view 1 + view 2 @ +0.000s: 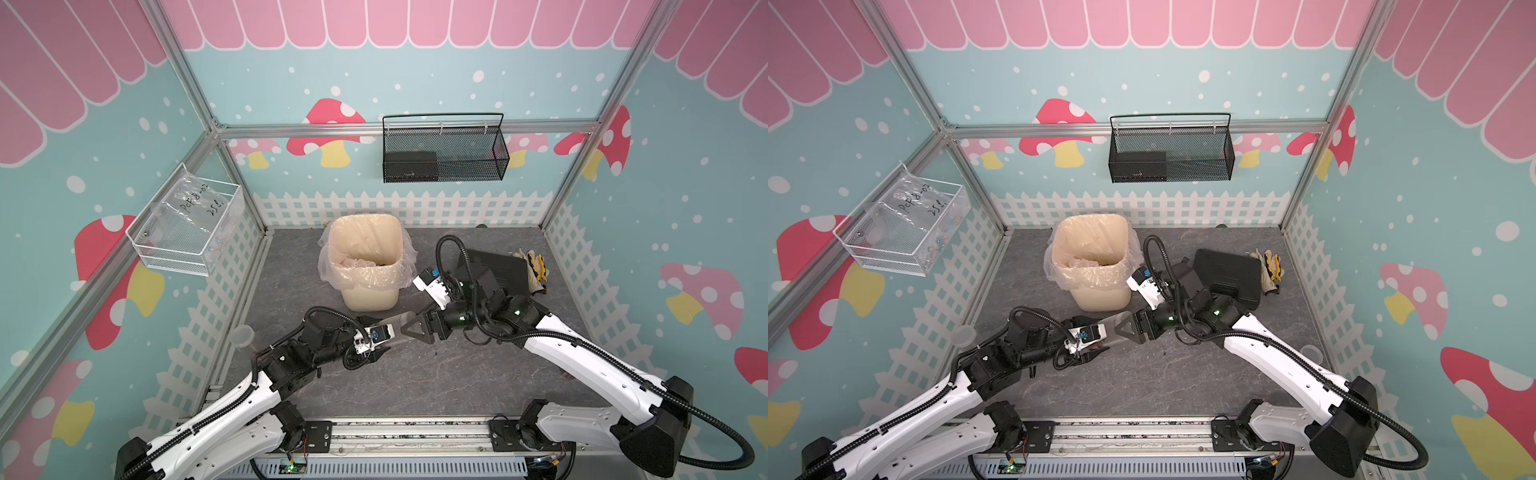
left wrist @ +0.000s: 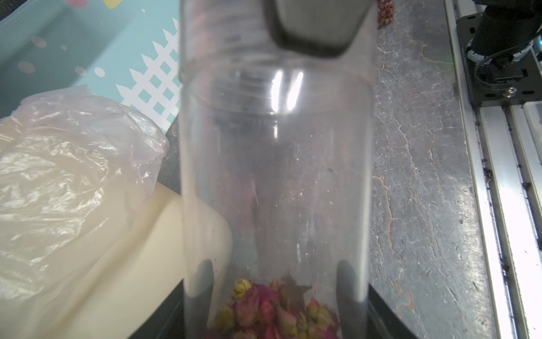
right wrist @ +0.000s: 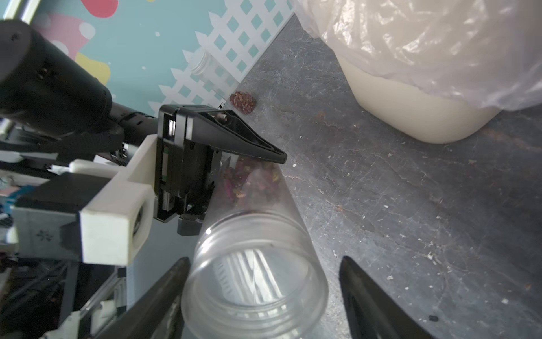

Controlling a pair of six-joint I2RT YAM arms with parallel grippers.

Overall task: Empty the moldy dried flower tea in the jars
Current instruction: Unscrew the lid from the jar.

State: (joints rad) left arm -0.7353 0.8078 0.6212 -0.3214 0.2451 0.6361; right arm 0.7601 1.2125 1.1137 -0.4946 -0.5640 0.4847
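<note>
A clear jar [image 1: 398,328] [image 1: 1115,326] lies on its side in the air in front of the bin, between my two grippers. My left gripper [image 1: 380,338] [image 2: 275,278] is shut on its closed end, where the moldy dried flower tea [image 2: 272,314] [image 3: 249,182] is heaped. My right gripper [image 1: 409,330] [image 3: 265,261] is open around the jar's lidded mouth [image 3: 255,287]. One finger [image 3: 176,278] touches the rim and the other stands apart from it. A second jar [image 1: 242,336] [image 3: 205,63] stands empty by the left fence.
The cream bin [image 1: 370,297] with a plastic liner stands just behind the jar. A loose clump of tea [image 3: 243,101] lies on the table near the left fence. A black case [image 1: 498,266] and gloves [image 1: 534,266] lie at the back right. A clear round item [image 1: 1310,352] sits by the right fence.
</note>
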